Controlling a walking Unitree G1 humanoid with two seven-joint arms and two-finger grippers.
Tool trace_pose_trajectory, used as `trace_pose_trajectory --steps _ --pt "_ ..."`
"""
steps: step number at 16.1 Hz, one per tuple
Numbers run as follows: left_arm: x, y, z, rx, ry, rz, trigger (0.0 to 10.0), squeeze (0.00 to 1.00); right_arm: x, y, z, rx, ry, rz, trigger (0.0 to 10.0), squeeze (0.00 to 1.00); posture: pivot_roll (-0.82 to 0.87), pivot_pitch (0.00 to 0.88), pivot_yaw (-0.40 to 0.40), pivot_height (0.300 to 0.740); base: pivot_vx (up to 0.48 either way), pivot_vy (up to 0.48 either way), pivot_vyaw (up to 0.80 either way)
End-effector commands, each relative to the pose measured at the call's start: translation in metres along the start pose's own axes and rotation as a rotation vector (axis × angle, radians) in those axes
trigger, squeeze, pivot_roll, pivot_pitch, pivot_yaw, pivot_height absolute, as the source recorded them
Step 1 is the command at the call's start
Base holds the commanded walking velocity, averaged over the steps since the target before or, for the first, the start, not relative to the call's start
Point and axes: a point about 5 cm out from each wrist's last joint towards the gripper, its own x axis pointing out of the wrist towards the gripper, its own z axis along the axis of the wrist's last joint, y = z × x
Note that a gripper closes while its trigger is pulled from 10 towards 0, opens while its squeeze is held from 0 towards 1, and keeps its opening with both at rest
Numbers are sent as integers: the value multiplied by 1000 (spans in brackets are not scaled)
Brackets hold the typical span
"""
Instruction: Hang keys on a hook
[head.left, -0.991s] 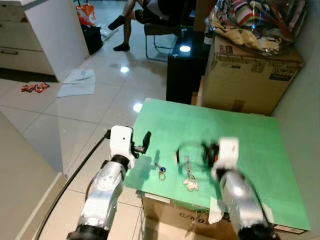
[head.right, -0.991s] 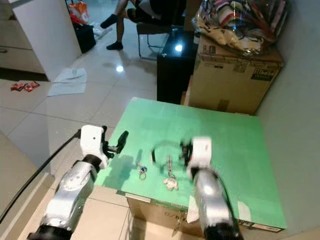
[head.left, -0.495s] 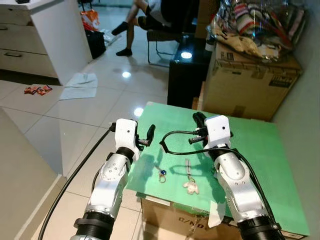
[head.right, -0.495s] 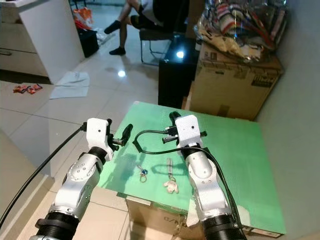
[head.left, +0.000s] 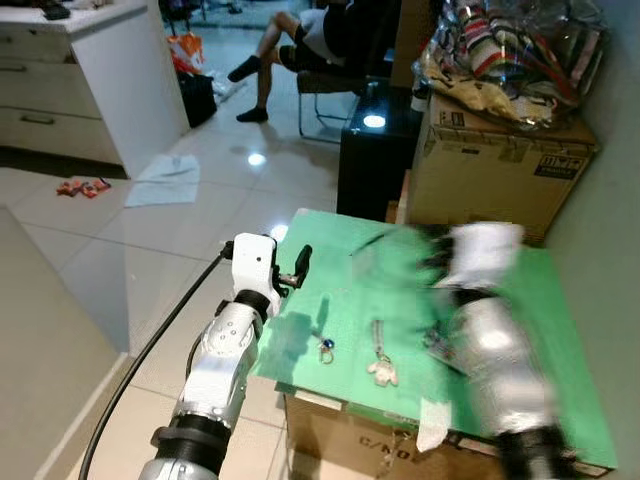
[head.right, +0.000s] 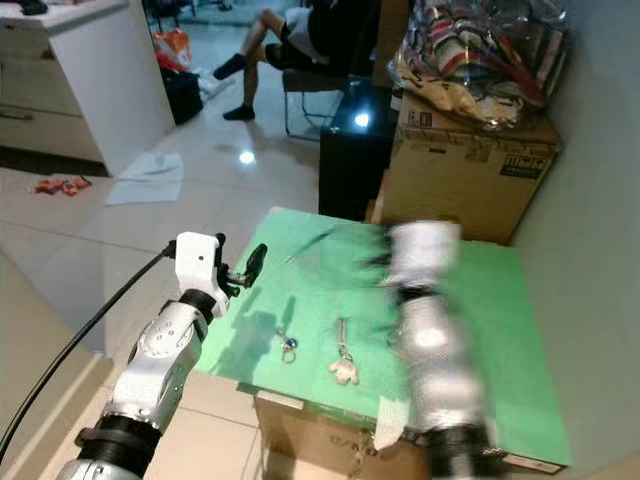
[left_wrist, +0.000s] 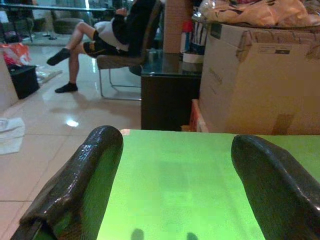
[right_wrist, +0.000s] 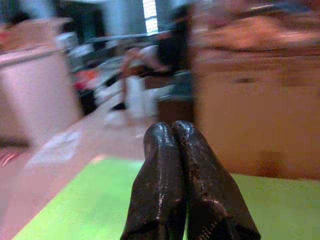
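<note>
Keys (head.left: 378, 352) are left ungrasped on the green tabletop (head.left: 560, 330). The left pincer (left_wrist: 175, 190) is held apart; the blurred right pincer (right_wrist: 175, 165), pressed together, is apparently empty. A grasp is needed next.

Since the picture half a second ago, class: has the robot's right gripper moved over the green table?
Yes. The right gripper, fingers pressed shut, has swung toward the robot's right across the green table, away from the keys, and shows motion-blurred in the eye views.

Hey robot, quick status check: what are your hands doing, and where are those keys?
Left gripper jaws open, at green table's left edge. Right gripper jaws shut, empty, arm blurred mid-swing. Keys lying on table near front edge, ungrasped. Nothing blocking them.
</note>
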Motion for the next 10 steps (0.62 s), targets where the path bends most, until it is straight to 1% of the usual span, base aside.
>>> trace_pose_trajectory --steps 1,2,3,4,5,6,7,8,9,10 --pt "2 1 2 1 -9 -4 10000 0 1 -26 15 81 -38 -104 0 0 -176 0 48 740 0 0 0" --pt "2 1 1 2 -7 -6 10000 0 1 -37 22 145 -59 -136 0 0 -182 0 49 740 0 0 0" --pt "2 0 0 1 -5 -8 10000 0 0 -42 24 155 -65 -149 0 0 -185 0 51 740 0 0 0" --pt "3 -1 -1 0 -4 -13 10000 0 -1 -48 25 157 -61 -164 0 0 -192 0 53 740 0 0 0" --pt "3 -3 -1 0 -4 -20 10000 0 -4 -49 24 146 -51 -168 0 0 -192 0 53 740 0 0 0" --pt "4 -4 -1 0 -3 -23 10000 0 -5 -46 21 123 -35 -154 0 0 -194 0 55 740 0 0 0" --pt "4 -4 -2 0 -2 -25 10000 0 -5 -32 14 28 4 -87 0 0 -196 0 60 740 0 0 0" --pt "4 -3 -3 4 4 -28 10000 0 -8 -10 5 -15 16 21 0 0 -195 0 69 740 0 0 0" --pt "5 -2 -3 9 7 -33 10000 0 -14 6 -13 -48 88 66 0 0 -193 0 71 740 0 0 0" --pt "6 -2 -3 12 5 -34 10000 0 -20 15 -33 -47 184 68 0 0 -187 0 76 740 0 0 0"
